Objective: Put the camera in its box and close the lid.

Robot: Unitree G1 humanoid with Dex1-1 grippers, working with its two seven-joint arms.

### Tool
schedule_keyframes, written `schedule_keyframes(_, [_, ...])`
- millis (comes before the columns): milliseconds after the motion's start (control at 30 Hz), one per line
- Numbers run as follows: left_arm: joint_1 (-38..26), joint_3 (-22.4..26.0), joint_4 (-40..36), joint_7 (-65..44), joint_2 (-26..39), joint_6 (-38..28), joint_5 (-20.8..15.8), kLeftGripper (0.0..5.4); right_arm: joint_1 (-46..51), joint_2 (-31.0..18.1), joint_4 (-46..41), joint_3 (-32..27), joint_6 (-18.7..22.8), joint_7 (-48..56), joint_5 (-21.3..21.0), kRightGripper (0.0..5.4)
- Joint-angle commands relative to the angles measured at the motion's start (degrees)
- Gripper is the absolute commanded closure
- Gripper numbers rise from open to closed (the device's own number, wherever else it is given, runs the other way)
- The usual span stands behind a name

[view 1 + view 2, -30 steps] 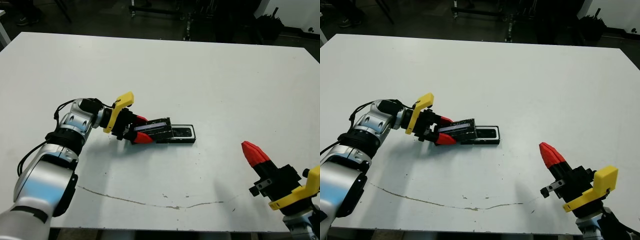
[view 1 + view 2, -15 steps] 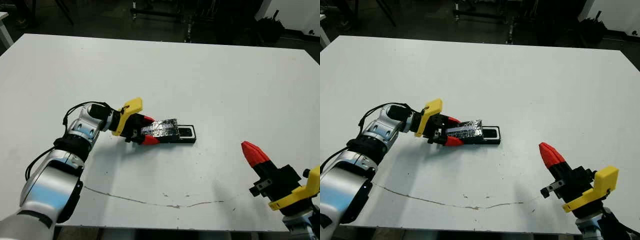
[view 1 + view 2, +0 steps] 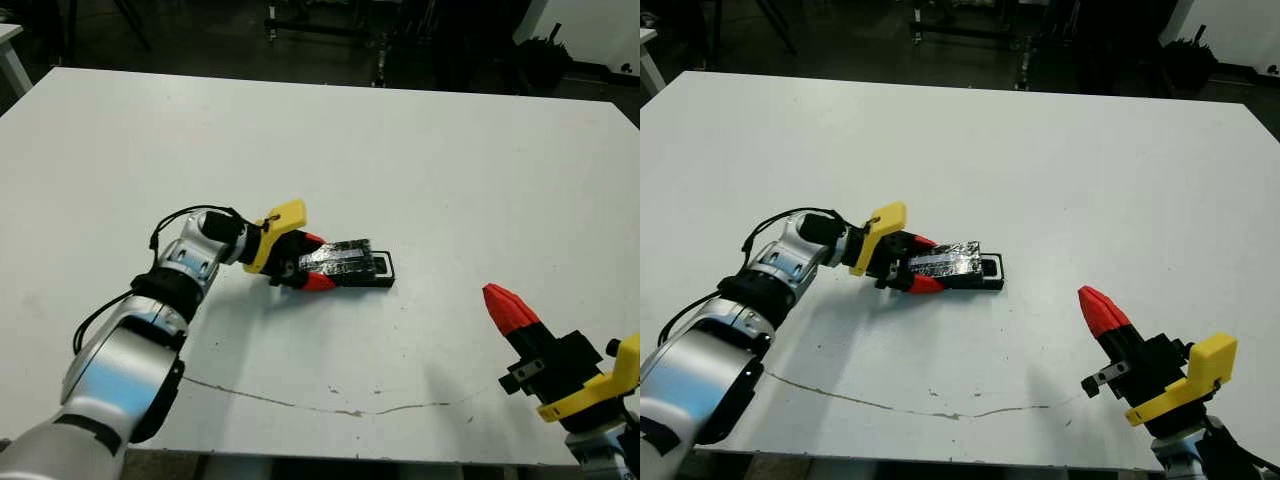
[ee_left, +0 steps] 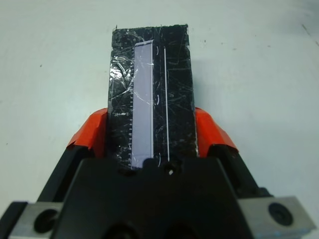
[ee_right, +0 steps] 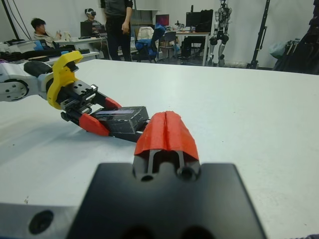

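Observation:
My left gripper (image 3: 316, 262) is shut on the lid (image 3: 342, 260), a shiny crinkled black slab, gripping its near end between both red fingers (image 4: 92, 132). The lid lies nearly flat over the box (image 3: 384, 267) at the table's middle. Only the box's right end, black wall with white lining, shows past the lid. The camera is hidden under the lid. My right gripper (image 3: 509, 307) is shut on nothing and hovers near the front right of the table, well apart from the box. In the right wrist view, the lid (image 5: 122, 118) sits beyond my shut red fingertips (image 5: 167, 132).
A thin dark crack line (image 3: 330, 405) runs along the white table (image 3: 420, 150) near its front edge. Beyond the far edge, the right wrist view shows a standing person (image 5: 117, 22), a seated person (image 5: 37, 27), desks and chairs.
My left gripper has moved right with the lid, which went from tilted to nearly flat and now covers most of the box. The right arm has not moved.

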Motion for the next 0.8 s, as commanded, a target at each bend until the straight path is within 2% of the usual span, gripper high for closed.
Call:
schedule_keyframes(33, [1.1,-1.9,4.0,0.0,-4.4,1.5,2.2,2.24,0.6,-0.5,-0.6,-0.2,0.2,-0.2,-0.2,5.4])
schedule_keyframes(167, [-0.2,-1.3,7.1,-0.3,-5.8,1.7,2.1,2.24,0.5,-0.4,0.0,-0.3,-0.5,0.6,0.3,5.4])
schedule_keyframes(400, [-1.4,1.1,11.3,-1.9,-9.9,4.2,0.8,2.24,0.4,-1.2,-0.4,-0.8,1.0,0.0,0.2,5.4])
schedule_keyframes(533, [-2.1,1.1,12.1,-2.7,-12.4,3.5,1.3,2.24,0.0,-1.1,0.4,-1.2,-0.1,0.5,0.0,5.4])
schedule_keyframes(800, [-3.3,1.0,13.4,-2.6,-16.2,3.5,2.1,2.24,0.4,-1.4,-0.4,-1.8,2.5,-0.1,2.1,5.4])
